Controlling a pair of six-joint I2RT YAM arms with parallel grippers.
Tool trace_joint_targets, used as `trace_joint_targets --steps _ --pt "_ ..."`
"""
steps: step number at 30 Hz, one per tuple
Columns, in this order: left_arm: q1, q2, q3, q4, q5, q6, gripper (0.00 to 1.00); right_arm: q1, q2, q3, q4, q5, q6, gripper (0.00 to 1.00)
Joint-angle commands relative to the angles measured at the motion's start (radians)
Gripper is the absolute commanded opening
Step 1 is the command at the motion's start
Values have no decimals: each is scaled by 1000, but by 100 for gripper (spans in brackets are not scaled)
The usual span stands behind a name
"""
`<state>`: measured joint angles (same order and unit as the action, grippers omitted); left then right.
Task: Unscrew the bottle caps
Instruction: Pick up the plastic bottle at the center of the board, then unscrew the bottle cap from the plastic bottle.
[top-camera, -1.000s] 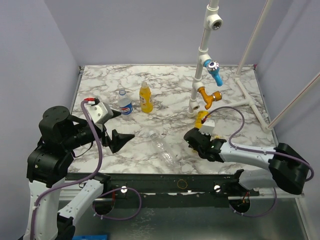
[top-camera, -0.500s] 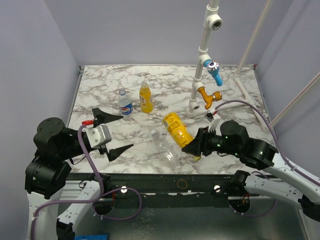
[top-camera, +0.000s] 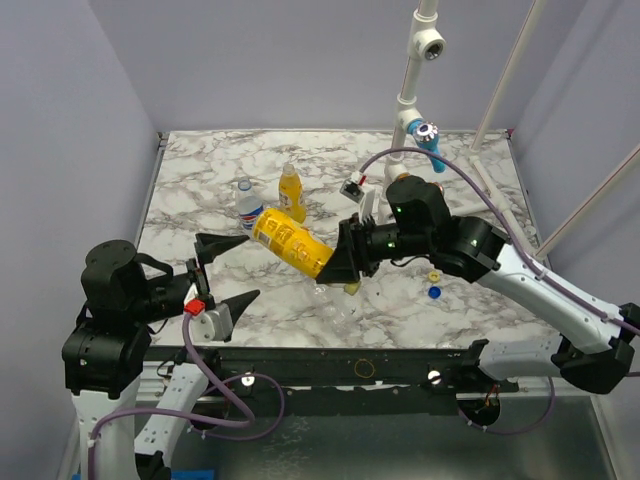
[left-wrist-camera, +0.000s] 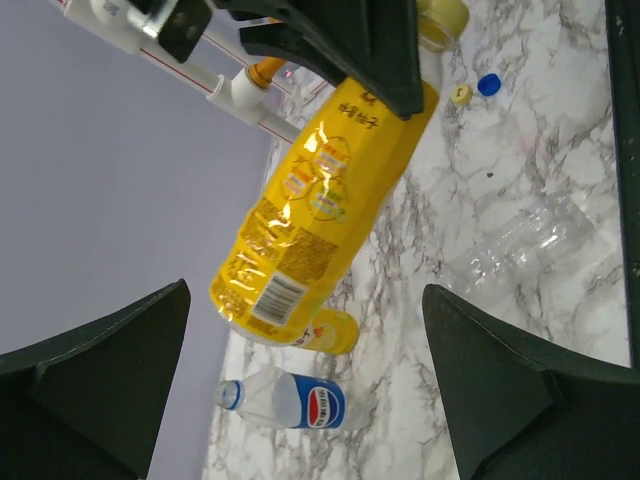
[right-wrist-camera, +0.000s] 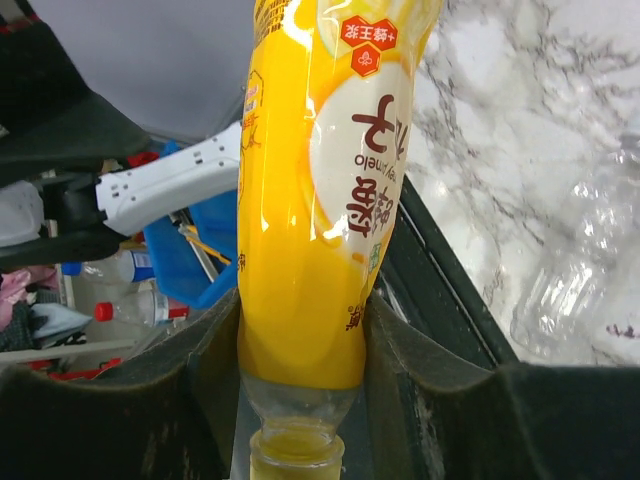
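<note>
The right gripper (top-camera: 340, 262) grips the yellow bottle (top-camera: 288, 240) near its neck, above the bench (top-camera: 200, 170). The long axis points base-first at the left gripper (top-camera: 250, 267), which is fully open and empty. The cap (left-wrist-camera: 445, 14) faces away.

Tilted yellow bottle (left-wrist-camera: 320, 200) (cap (left-wrist-camera: 445, 15) on) aloft

White link shells and black joint housings on left arm (top-camera: 105, 300) and right arm (top-camera: 520, 270). 1 purple cable (top-camera: 205, 375) loops along each. Black wedge fingers on left gripper (top-camera: 252, 266) and right gripper (top-camera: 335, 255). Red tab (top-camera: 194, 307) at left wrist.
</note>
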<state>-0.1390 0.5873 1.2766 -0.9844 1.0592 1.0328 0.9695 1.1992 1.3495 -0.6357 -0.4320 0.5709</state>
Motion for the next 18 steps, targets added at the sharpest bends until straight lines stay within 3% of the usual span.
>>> trace_joint_targets --steps 1,3,7,18 --pt "55 -3 -7 -225 115 421 99 6 81 139 -37 -66 -78 25" --pt "74 0 -39 -288 110 567 99 7 124 186 -54 -83 -93 25" --pt "127 -26 -125 -252 149 769 99 18 206 264 -98 -102 -114 25" --pt "155 -18 -108 -163 189 614 99 65 333 408 -152 -109 -145 25"
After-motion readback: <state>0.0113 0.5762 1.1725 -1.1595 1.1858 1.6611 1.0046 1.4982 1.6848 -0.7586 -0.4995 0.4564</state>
